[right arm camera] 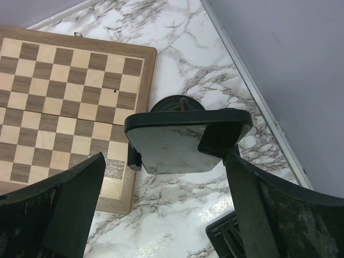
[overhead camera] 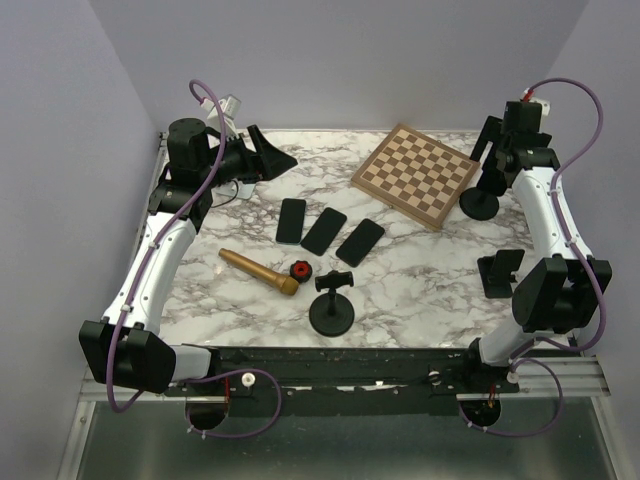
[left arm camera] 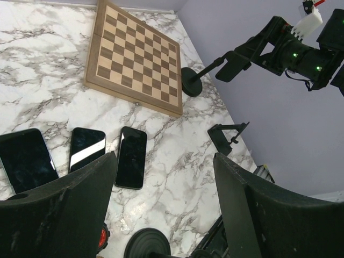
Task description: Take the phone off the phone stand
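The phone (right arm camera: 177, 142), black with a glossy screen that mirrors the marble, sits clamped in a black phone stand whose round base (right arm camera: 174, 103) stands by the chessboard corner; the base also shows in the top view (overhead camera: 479, 205). My right gripper (right arm camera: 164, 161) is open, its fingers wide on either side of the phone's near end, and I cannot tell if the right finger touches it. My left gripper (left arm camera: 164, 158) is open and empty, held high at the table's back left (overhead camera: 275, 158), far from the stand.
Three loose phones (overhead camera: 323, 231) lie in a row mid-table. A chessboard (overhead camera: 415, 175) lies at the back. An empty stand (overhead camera: 332, 300) stands near the front, with a wooden pestle (overhead camera: 260, 270) and a red knob (overhead camera: 300, 269) beside it. Another black holder (overhead camera: 500, 270) sits at the right.
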You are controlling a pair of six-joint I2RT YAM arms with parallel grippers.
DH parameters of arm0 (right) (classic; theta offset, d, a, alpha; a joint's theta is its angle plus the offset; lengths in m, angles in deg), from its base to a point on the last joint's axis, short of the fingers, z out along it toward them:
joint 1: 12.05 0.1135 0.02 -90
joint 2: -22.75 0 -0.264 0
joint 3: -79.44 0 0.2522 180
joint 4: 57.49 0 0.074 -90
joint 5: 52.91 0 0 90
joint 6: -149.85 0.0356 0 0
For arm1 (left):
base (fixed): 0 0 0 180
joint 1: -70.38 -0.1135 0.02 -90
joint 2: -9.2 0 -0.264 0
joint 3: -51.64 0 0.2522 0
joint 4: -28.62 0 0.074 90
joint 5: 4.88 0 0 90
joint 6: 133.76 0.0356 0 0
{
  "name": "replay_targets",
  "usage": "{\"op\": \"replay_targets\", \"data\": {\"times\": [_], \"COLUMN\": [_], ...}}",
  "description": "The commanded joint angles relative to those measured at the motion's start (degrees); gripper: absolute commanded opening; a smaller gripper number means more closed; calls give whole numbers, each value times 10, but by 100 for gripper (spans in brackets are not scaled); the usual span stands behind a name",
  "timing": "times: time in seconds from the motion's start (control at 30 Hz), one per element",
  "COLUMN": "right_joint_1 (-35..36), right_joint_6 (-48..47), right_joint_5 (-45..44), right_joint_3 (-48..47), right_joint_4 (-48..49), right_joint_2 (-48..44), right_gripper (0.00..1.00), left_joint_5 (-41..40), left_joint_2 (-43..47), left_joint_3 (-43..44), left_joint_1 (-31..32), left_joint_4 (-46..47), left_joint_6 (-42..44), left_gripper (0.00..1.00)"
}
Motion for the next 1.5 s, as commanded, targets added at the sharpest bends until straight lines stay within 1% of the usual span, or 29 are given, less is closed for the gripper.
{"op": "replay_targets", "data": {"times": [0.0, 0.13, 0.33, 0.5, 0.8, 1.07, 1.2, 1.33, 1.4, 1.47], "right_joint_1": [-1, -3, -31, -43, -52, -52, -52, -53, -53, -55], "right_joint_6": [-25, -37, -48, -48, -49, -53, -53, -55, -54, -54], "right_joint_5": [4, 24, 88, 90, 104, 75, 61, 62, 69, 96], "right_joint_3": [-17, -23, -10, 2, -6, 43, 35, 6, -7, -7], "right_joint_4": [11, 14, 23, 32, 24, 48, 49, 42, 37, 43], "right_joint_2": [6, 9, 13, 11, 3, -36, -31, -1, 14, 19], "right_gripper": [100, 100, 100, 100, 100, 100, 100, 100, 100, 100], "left_joint_5": [18, 19, 22, 24, 26, 28, 29, 29, 29, 29], "left_joint_2": [2, 2, 0, -1, 2, 1, -1, -1, -1, -1], "left_joint_3": [-7, -7, -8, -10, -10, -11, -12, -12, -12, -12], "left_joint_1": [-2, -2, -3, -2, -2, -3, -3, -3, -3, -3], "left_joint_4": [16, 16, 18, 22, 22, 27, 27, 28, 28, 28], "left_joint_6": [-5, -5, -8, -11, -12, -16, -17, -17, -17, -17], "left_gripper": [80, 80, 80, 80, 80, 80, 80, 80, 80, 80]}}
